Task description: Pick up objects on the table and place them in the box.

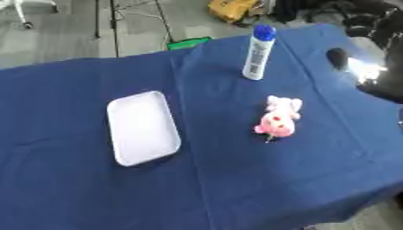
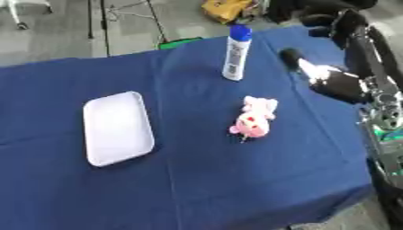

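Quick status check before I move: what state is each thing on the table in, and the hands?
White tray: flat on the blue cloth, nothing in it.
Bottle: upright, blue cap on, untouched.
Pink plush toy: lying on the cloth, outside the tray.
Right hand: over the table's far right, holding nothing; fingers unclear.
Left hand: not in view.

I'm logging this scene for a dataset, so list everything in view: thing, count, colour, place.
tablecloth: one, dark blue, covering the table.
tray: one, white, shallow, left of centre.
plush toy: one, pink, lying right of centre.
bottle: one, white with blue cap, upright behind the toy.
bag: one, yellow, on the floor beyond the table.
green item: one, at the table's far edge, unclear.
right hand: one, black, over the table's far right; fingers unclear.
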